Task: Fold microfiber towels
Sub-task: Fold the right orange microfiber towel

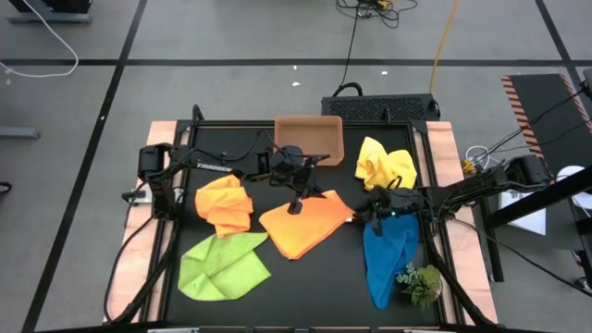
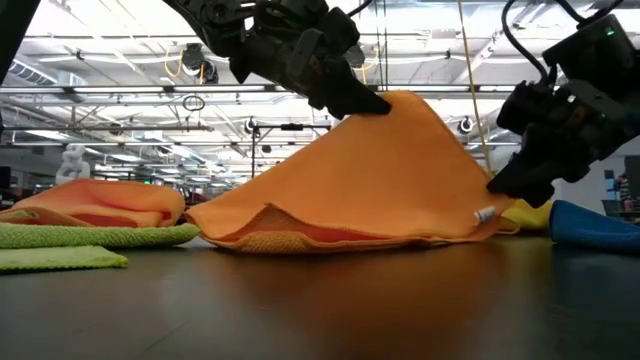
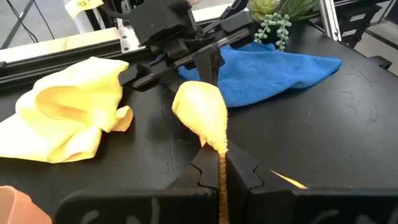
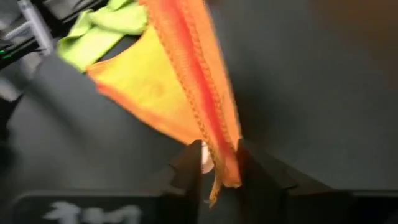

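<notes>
Towel in hand: soft orange microfiber towel [image 1: 307, 225] is lying mid-bench, one part being lifted into a tent shape in the low view [image 2: 390, 170].
Left tool: left tool [image 1: 296, 205] is clenching a raised fold of the orange towel; in the left wrist view the cloth edge is running between its shut fingers [image 3: 202, 172].
Right tool: right tool [image 1: 363, 215] is sitting at the towel's right corner, cloth edge hanging between its fingers [image 4: 189, 168]; whether it is gripping, I cannot tell.
Other towels: crumpled orange-yellow cloth [image 1: 225, 205] is lying left of it, lime green cloth [image 1: 222, 265] in front-left, yellow cloth [image 1: 386, 164] at back right, blue cloth [image 1: 387, 260] at front right.
Surroundings: rectangular terracotta-brown tray [image 1: 309, 139] is sitting at the back of the black bench [image 1: 314, 287]; small green plant sprig [image 1: 421, 282] is touching the blue cloth.
</notes>
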Controlling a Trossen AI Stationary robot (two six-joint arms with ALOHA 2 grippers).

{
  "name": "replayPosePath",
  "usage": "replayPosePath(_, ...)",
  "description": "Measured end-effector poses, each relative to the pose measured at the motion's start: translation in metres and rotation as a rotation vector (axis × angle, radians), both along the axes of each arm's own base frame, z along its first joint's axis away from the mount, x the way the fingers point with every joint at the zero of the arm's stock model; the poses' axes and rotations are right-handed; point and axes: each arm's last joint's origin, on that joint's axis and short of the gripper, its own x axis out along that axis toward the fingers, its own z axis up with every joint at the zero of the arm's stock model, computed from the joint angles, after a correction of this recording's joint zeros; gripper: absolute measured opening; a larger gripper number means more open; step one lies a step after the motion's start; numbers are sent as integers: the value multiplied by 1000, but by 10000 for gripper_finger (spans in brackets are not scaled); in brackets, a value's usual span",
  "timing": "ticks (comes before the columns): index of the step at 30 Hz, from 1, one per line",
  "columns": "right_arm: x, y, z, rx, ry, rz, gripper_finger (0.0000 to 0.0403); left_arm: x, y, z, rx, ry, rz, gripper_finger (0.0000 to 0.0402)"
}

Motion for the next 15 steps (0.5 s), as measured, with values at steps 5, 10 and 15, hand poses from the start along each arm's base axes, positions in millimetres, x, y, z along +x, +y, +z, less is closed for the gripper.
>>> replayPosePath(5,2,-3,-5,4,26,-49,171,0,0,0,7,-5,-6,5)
replayPosePath(10,6,-4,-8,14,22,-60,194,0,0,0,9,-8,-7,3)
replayPosePath(15,9,-4,-12,34,27,-66,154,0,0,0,9,-8,-7,5)
